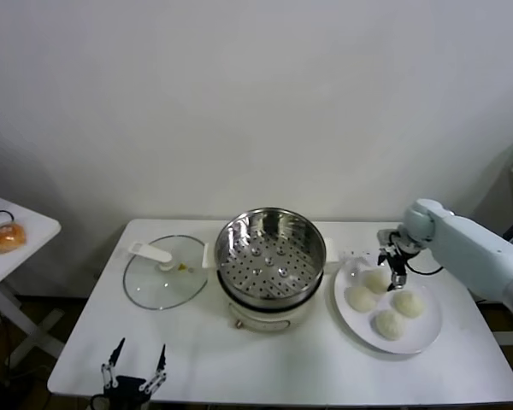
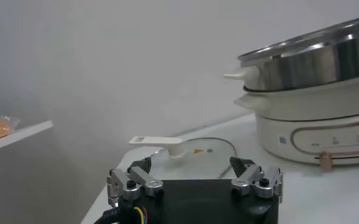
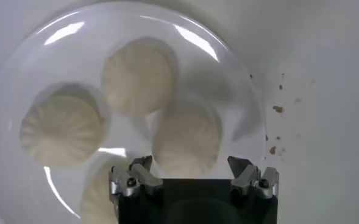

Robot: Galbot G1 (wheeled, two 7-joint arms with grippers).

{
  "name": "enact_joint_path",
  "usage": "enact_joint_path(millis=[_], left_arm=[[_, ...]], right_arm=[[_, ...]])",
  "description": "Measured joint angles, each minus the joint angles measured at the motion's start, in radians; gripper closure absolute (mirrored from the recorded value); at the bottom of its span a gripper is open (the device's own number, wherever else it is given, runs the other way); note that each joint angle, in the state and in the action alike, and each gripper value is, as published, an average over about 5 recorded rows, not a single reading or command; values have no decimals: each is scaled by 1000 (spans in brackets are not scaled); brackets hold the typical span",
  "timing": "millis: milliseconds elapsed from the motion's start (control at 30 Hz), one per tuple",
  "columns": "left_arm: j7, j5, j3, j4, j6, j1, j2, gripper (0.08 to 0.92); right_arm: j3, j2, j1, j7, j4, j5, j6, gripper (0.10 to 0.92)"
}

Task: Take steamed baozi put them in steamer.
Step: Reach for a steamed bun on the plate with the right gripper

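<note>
A: Where do things stand around the steamer [image 1: 271, 256]?

B: It sits empty mid-worktop [image 1: 239, 359], its perforated floor bare. All four steamed baozi [image 1: 375, 281] are on the white plate [image 1: 427, 335] just to the steamer's right. The right hand [image 1: 395, 267] hovers over the bun nearest the steamer's far side, fingers spread wide, holding nothing.

A: And the other hand?

B: The left hand [image 1: 137, 366] is parked at the worktop's near edge, well off to the steamer's left, fingers spread too. The glass lid [image 1: 165, 272] lies flat just left of the steamer.

A: What could go wrong?

B: The buns sit close together; in the right wrist view the target bun [image 3: 186, 145] almost touches its neighbour [image 3: 137, 76]. I'd judge a finger could come down on the neighbour and shove or dent it. Squeezing too hard would crush soft dough; too light, and it may drop before clearing the steamer's rim.

A: How do they look?

B: Pale cream, domed, with faint pleats running out from the top.
</note>
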Motion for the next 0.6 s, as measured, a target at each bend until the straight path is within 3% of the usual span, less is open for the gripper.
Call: enact_joint_path(millis=[167, 400, 600], left_arm=[[-1, 11, 0, 4, -1, 0, 0, 177], [-4, 22, 0, 8, -2, 1, 0, 177], [-6, 29, 0, 11, -3, 2, 0, 177]], right_arm=[[22, 10, -8, -4, -17, -3, 6, 210], [33, 13, -10, -13, -26, 0, 15, 327], [28, 7, -3, -19, -13, 18, 20, 338]])
